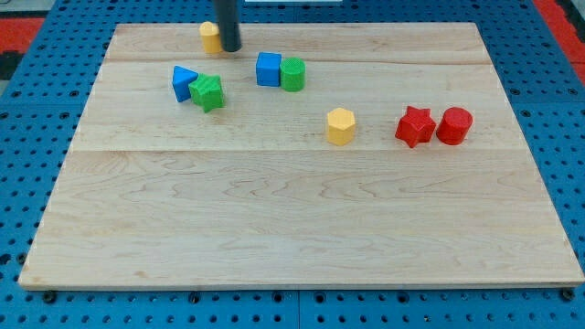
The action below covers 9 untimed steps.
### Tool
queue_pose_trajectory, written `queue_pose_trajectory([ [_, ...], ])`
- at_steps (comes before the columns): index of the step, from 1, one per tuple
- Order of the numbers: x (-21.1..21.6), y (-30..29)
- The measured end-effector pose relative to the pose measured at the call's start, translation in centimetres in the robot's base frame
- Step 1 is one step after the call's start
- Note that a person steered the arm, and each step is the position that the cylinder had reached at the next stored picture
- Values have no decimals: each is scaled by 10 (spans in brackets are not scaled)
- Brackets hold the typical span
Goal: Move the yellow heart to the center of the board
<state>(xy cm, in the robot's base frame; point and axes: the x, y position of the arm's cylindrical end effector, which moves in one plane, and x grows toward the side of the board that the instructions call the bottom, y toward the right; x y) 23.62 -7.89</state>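
A yellow block [209, 37], which looks like the heart, sits near the board's top edge, left of the middle. My tip [230, 49] rests right against its right side, and the rod hides part of it. A second yellow block [340, 126], pentagon-like, lies right of the board's middle.
A blue triangle [184, 82] touches a green star [207, 92] below the tip. A blue cube [268, 68] touches a green cylinder [292, 73] to the tip's lower right. A red star [415, 126] and a red cylinder [454, 125] sit at the right. The wooden board [292, 228] lies on a blue pegboard.
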Motion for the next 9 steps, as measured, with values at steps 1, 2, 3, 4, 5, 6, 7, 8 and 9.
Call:
queue_pose_trajectory([
  [1,-28,28],
  [2,-45,-25],
  [3,-5,-56],
  [4,12,-53],
  [5,-34,-112],
  [6,-9,-83],
  [7,41,-3],
  [8,-5,-18],
  [9,-28,-74],
])
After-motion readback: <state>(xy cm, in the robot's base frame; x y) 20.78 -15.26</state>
